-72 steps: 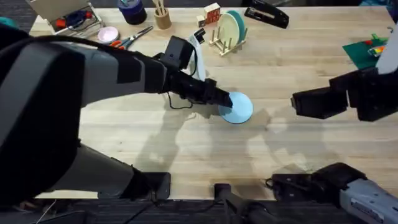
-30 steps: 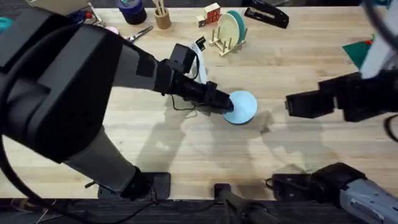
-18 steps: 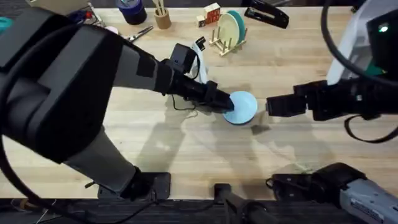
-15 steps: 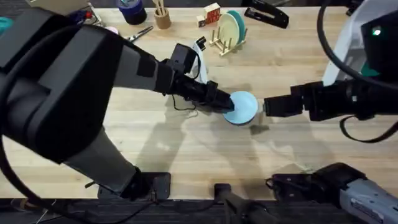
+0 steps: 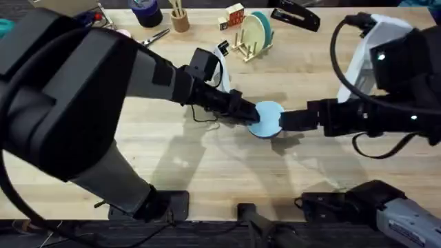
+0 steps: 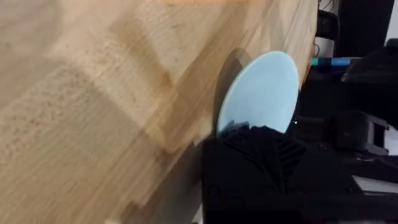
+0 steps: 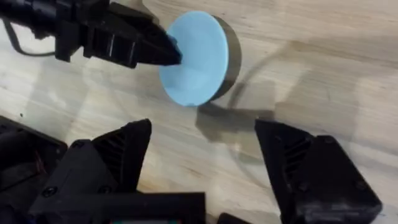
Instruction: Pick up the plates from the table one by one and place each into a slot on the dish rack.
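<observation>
Since the earlier overhead frames, right arm has swept in from the 3 o'clock side toward counter centre; left arm and plate sit almost unchanged over the last second.

Light blue plate (image 5: 267, 118) near mid-counter, tilted up on edge, one rim lifted off the wood, casting a shadow beneath. Left end effector (image 5: 249, 113) clamped on the plate's 9 o'clock rim; left wrist view shows the black finger over the plate's near edge (image 6: 264, 93). Right end effector (image 7: 202, 146) with jaws wide apart, lined up at the plate's 3 o'clock side, tips just beside the rim, not visibly touching.

Dish rack (image 5: 249, 43) at 12 o'clock from the plate, well apart, near the far edge. It already carries a cream-yellow plate (image 5: 251, 30) and a darker teal plate (image 5: 264, 27) on edge.

Counter (image 5: 207, 165) bare around the blue plate. Scissors (image 5: 148, 41) and wooden cup (image 5: 180, 19) at far 11 o'clock.

Judgement: looks like a handover or a two-arm steadying of the tilted plate. To do it well, right jaws should straddle the free rim squarely and close before left lets go; a grip too shallow risks the plate slipping flat. Keep the plate on edge for the slot.
</observation>
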You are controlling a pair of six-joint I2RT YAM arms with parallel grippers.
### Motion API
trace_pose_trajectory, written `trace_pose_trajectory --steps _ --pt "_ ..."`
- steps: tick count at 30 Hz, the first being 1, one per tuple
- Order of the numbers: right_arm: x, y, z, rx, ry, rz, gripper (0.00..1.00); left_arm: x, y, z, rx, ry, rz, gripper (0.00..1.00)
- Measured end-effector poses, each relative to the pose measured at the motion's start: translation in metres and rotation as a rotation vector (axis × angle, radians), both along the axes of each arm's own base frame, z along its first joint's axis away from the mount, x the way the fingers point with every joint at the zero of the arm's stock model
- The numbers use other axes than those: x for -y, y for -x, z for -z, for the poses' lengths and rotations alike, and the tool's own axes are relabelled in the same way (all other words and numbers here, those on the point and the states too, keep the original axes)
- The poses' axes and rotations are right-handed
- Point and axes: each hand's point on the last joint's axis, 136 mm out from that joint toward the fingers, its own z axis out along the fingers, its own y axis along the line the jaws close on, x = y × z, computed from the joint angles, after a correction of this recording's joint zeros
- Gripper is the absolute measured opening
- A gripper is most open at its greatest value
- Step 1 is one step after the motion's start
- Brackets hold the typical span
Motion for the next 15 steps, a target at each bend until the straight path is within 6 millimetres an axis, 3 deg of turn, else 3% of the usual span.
trace_pose_trajectory --steps 15 --pt "-0.011 -0.014 0.032 -0.025 -0.053 0.042 0.993 0.000 0.000 0.000 -0.002 -0.001 -0.002 0.042"
